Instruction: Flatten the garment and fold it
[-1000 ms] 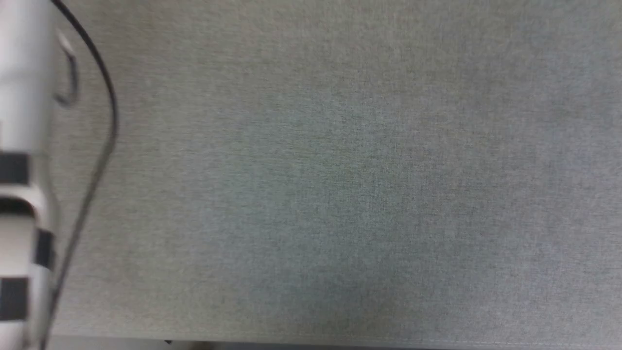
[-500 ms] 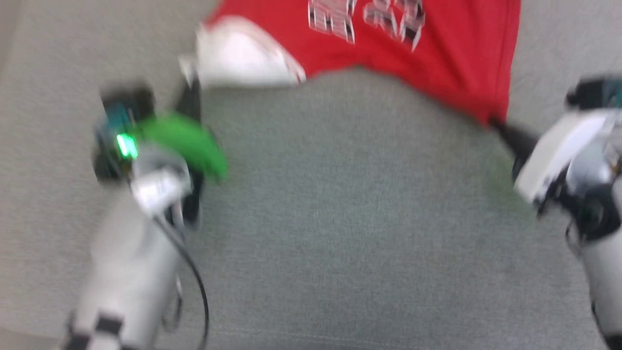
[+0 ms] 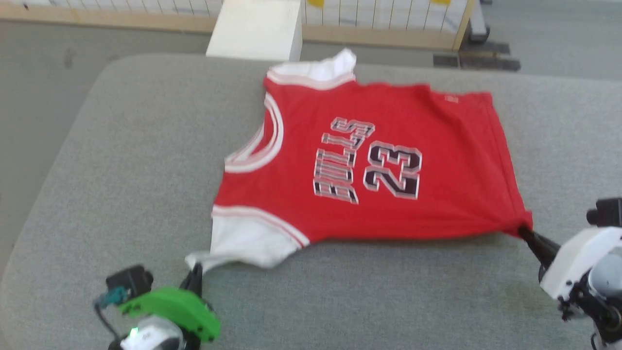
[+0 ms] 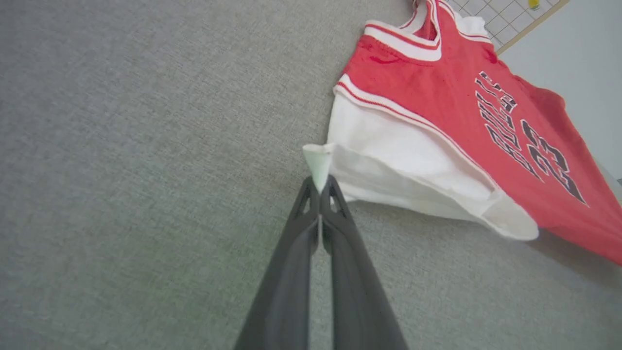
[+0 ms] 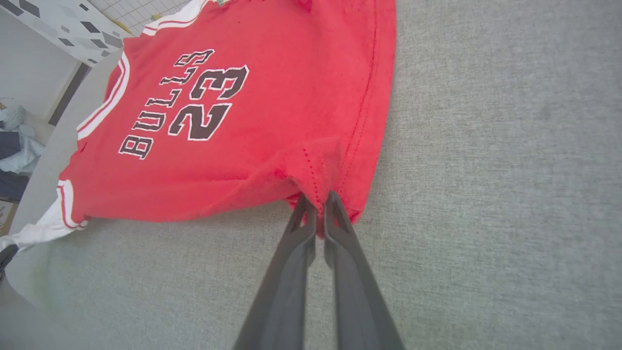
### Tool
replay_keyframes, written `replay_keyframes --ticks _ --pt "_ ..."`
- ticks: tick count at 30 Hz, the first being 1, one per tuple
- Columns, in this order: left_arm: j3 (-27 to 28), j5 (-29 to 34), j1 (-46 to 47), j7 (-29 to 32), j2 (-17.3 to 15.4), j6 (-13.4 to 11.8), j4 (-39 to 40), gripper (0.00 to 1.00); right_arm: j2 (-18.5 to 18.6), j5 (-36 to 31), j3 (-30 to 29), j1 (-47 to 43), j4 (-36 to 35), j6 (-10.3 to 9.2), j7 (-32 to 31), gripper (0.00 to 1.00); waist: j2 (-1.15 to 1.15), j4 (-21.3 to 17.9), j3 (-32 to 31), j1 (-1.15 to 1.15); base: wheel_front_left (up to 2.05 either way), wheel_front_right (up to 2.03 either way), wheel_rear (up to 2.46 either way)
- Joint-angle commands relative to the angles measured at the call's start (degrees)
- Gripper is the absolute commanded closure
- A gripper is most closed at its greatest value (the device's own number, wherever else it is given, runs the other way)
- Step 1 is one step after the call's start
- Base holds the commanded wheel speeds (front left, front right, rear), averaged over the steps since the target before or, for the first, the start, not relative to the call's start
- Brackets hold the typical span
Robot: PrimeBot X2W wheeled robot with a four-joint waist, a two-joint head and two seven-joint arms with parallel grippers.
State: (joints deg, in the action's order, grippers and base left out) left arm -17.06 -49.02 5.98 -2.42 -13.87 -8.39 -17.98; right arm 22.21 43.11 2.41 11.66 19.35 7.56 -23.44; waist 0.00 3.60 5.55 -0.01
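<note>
The garment (image 3: pixel 369 165) lies lettering-up on the desk (image 3: pixel 121 170), long axis running 9 to 3 o'clock, its near edge strung between the left jaws, pinched shut on the white strap (image 4: pixel 318 160) at 7, and the right jaws, pinched on the red hem corner (image 5: pixel 320 194) at 4.

L gripper (image 4: pixel 319 187) fingers pressed together, white corner of garment (image 4: pixel 437 112) pinched at tips. Rest of garment, red w/ dark lettering, lies on grey table (image 4: pixel 136 146), stretching twd table edge, white panel nearest gripper
</note>
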Motion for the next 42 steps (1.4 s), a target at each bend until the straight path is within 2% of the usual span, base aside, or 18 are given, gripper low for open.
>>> replay_keyframes --ticks 1,4,5,7,14,20,26,32,37,42 --pt "0.60 -0.37 -2.60 0.69 -1.17 -1.45 2.06 1.00 0.38 -0.27 -0.54 -1.60 -0.74 -0.08 -0.61 1.00 0.00 -0.46 -2.07 0.01 0.00 0.00 0.00" --pt "1.19 -1.34 -6.93 2.32 -2.04 -3.40 6.17 1.00 0.95 -0.61 -0.91 -4.20 -2.29 -0.08 -2.52 1.00 0.00 -0.73 -2.04 0.01 0.00 0.00 0.00" --pt "1.70 -2.19 -10.72 3.39 -2.58 -4.98 9.37 1.00 0.98 -0.69 -1.54 -6.90 -3.83 -0.08 -4.76 1.00 0.00 -1.00 -2.11 0.01 0.00 0.00 0.00" --pt "2.02 -2.60 -12.62 3.46 -2.63 -5.67 10.97 1.00 0.81 -0.72 -1.97 -8.68 -4.71 -0.08 -6.32 1.00 0.00 -1.13 -2.12 0.01 0.00 0.00 0.00" --pt "2.59 -3.46 -15.78 3.57 -2.50 -7.06 14.40 1.00 -0.66 -1.38 -3.53 -13.47 -7.47 -0.08 -11.05 1.00 0.00 -1.72 -1.84 0.01 0.00 0.00 0.00" --pt "2.98 -2.99 -14.95 3.11 -3.07 -7.23 17.83 1.00 -1.86 -2.61 -5.18 -13.11 -10.25 -0.08 -12.49 1.00 0.00 -2.35 -1.03 0.01 0.00 0.00 0.00" --pt "1.93 -1.18 -8.84 5.32 -4.87 -7.01 21.47 1.00 -1.31 -3.88 -6.65 -8.85 -12.14 -0.08 -14.15 1.00 0.00 -2.51 1.66 0.01 0.00 0.00 0.00" --pt "-0.56 1.42 2.83 10.79 -6.99 -6.58 22.99 1.00 0.07 -4.87 -6.77 -1.70 -12.91 -0.08 -18.20 1.00 0.00 -2.62 6.95 0.01 0.00 0.00 0.00" --pt "-1.93 2.68 12.85 14.56 -7.83 -5.39 20.26 1.00 1.10 -6.10 -5.85 3.94 -12.42 -0.08 -22.22 1.00 0.00 -2.75 11.26 0.01 0.00 0.00 0.00" --pt "-3.74 3.85 22.24 16.91 -7.11 -3.73 14.88 1.00 1.56 -7.24 -4.19 8.49 -11.27 -0.08 -26.03 1.00 0.00 -2.72 15.27 0.01 0.00 0.00 0.00"
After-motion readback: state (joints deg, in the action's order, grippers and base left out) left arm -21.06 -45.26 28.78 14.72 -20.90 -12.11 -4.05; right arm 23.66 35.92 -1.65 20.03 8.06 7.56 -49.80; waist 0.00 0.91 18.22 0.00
